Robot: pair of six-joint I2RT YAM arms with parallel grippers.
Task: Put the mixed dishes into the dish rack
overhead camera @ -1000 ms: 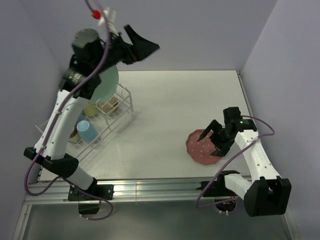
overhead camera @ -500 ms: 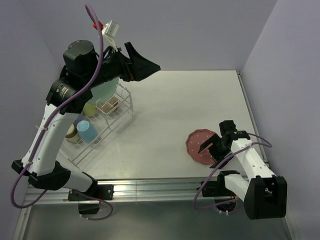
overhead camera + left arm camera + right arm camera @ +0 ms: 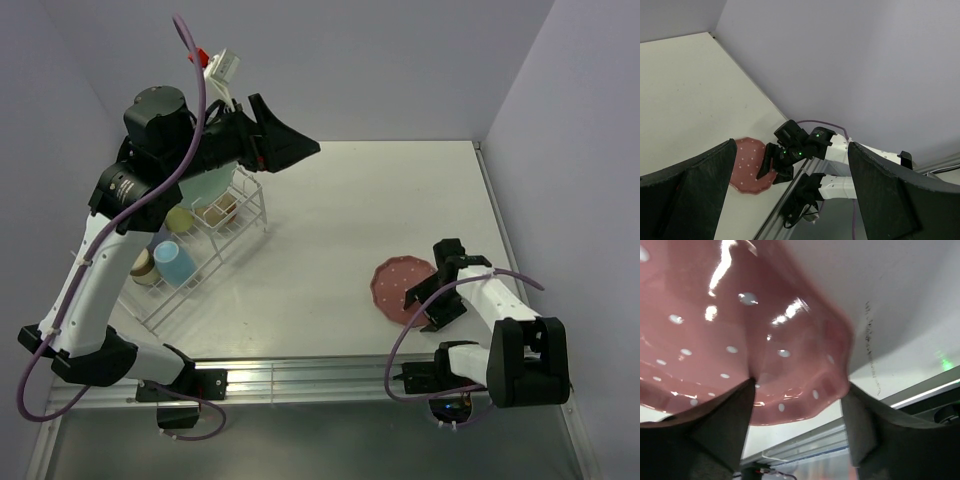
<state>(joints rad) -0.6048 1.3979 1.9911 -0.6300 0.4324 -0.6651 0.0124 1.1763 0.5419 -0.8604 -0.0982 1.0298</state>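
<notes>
The pink white-dotted plate [image 3: 397,287] lies flat on the table at the right. My right gripper [image 3: 422,306] is low at its near right rim, open, with one finger over the plate and the other off its edge. In the right wrist view the plate [image 3: 740,330] fills the gap between the fingers of the right gripper [image 3: 797,386]. My left gripper [image 3: 287,145] is open and empty, raised high beside the dish rack [image 3: 240,232]. The rack holds the mint-green plate [image 3: 212,180] upright, the yellow mug [image 3: 180,218] and the light blue mug [image 3: 172,258]. The left wrist view shows the pink plate [image 3: 746,167] far below the left gripper [image 3: 790,145].
A small brownish cup [image 3: 218,210] and a cream-coloured dish [image 3: 143,266] also sit in the rack. The metal rail [image 3: 320,375] runs along the table's near edge, close to the plate. Walls close off the back and the right side.
My right gripper has dropped from above the pink plate to its near right rim. My left arm has shifted only slightly, staying high beside the rack.
</notes>
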